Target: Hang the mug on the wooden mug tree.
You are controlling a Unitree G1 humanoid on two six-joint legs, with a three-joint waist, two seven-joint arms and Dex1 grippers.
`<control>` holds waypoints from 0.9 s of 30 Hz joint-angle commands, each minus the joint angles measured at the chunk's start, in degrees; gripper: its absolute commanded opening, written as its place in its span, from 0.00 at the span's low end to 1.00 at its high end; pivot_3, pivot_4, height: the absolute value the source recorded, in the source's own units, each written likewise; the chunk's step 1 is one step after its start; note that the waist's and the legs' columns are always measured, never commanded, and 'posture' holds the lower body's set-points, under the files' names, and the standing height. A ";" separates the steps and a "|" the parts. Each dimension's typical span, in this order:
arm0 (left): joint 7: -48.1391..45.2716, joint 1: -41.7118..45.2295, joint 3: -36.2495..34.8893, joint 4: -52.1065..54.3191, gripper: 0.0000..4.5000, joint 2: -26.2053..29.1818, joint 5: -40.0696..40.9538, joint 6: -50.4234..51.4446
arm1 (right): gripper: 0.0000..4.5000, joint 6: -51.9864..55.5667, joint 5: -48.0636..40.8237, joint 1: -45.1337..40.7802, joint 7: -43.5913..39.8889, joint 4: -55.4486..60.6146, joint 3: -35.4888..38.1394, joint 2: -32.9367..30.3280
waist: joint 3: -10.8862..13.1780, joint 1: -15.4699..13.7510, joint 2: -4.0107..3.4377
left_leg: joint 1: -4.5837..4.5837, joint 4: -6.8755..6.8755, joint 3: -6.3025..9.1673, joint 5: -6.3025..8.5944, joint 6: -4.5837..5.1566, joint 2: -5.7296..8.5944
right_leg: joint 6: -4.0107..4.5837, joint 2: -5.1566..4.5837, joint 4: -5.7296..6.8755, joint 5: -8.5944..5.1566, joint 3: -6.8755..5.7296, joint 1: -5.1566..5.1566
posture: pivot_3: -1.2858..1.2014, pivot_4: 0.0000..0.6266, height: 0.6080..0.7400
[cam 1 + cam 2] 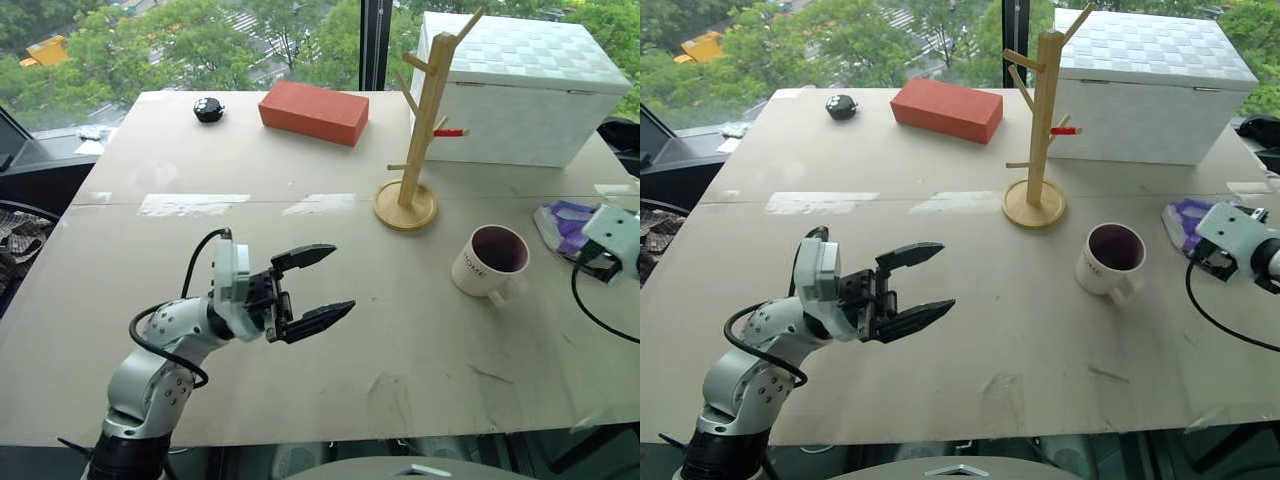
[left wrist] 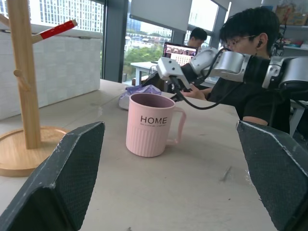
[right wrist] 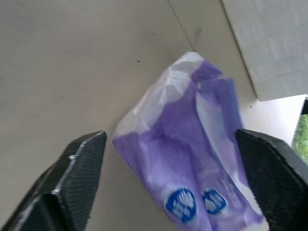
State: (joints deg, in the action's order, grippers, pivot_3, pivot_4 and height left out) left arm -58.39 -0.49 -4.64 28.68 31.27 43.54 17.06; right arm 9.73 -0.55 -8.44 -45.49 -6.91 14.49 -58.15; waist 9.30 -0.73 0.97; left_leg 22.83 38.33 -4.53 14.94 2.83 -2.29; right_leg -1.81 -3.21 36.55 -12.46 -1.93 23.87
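Both jaws wide, empty; one mug (image 1: 489, 260) stands beside one wooden mug tree (image 1: 422, 130), unhung.

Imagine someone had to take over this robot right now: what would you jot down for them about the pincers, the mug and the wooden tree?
Left pincer: open, empty, above the table, pointing toward the mug.
Right pincer: open, empty, over the purple tissue packet at the table's right edge.
Mug: upright on the table, to the right of the wooden mug tree and nearer the robot, not touching it.
Done: nothing hung; the pegs are bare.
Left: grasp the mug, lift it, hook its handle on a peg.
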 commanded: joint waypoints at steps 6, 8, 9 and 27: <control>-1.71 -0.33 -1.37 1.23 1.00 1.63 0.94 -0.73 | 0.99 50.85 -26.69 29.51 1.22 56.41 26.03 16.52 | -0.08 -0.54 0.05 | 0.03 -0.04 0.39 0.02 -0.03 -0.11 | 0.01 -0.03 -0.01 -0.25 -0.26 -0.11 | 0.52 0.24 1.00; -2.41 -0.14 -1.05 1.01 1.00 1.78 0.78 -0.61 | 0.99 55.10 -27.80 29.85 6.90 61.82 24.62 22.64 | -0.09 -0.01 -0.02 | -0.04 0.00 0.35 0.03 -0.04 -0.14 | 0.01 -0.02 0.02 -0.25 -0.25 -0.11 | 0.52 0.24 1.00; -2.73 -0.11 -1.00 0.96 1.00 1.90 0.71 -0.59 | 0.99 56.50 -27.97 29.16 9.26 63.30 23.96 24.83 | -0.09 0.24 -0.02 | -0.10 0.02 0.30 0.02 -0.03 -0.13 | 0.02 -0.03 0.05 -0.22 -0.24 -0.11 | 0.52 0.24 1.00; -4.12 -2.92 -2.95 5.11 1.00 6.28 3.10 2.16 | 0.99 44.89 -9.55 19.78 40.08 55.02 -1.17 41.94 | -0.18 0.32 0.09 | 0.19 -0.08 0.21 0.03 -0.07 0.13 | 0.17 -0.11 0.00 -0.17 -0.05 0.30 | 0.52 0.24 1.00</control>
State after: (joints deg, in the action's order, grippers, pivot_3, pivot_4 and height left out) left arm -62.66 -3.11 -6.35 30.46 36.96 45.20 19.36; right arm 56.69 -12.37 11.63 -7.27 48.42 13.14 -15.59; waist 9.12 -0.41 1.05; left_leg 23.02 38.26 -4.33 14.98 2.76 -2.15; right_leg -1.72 -3.32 36.55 -12.68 -2.00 24.16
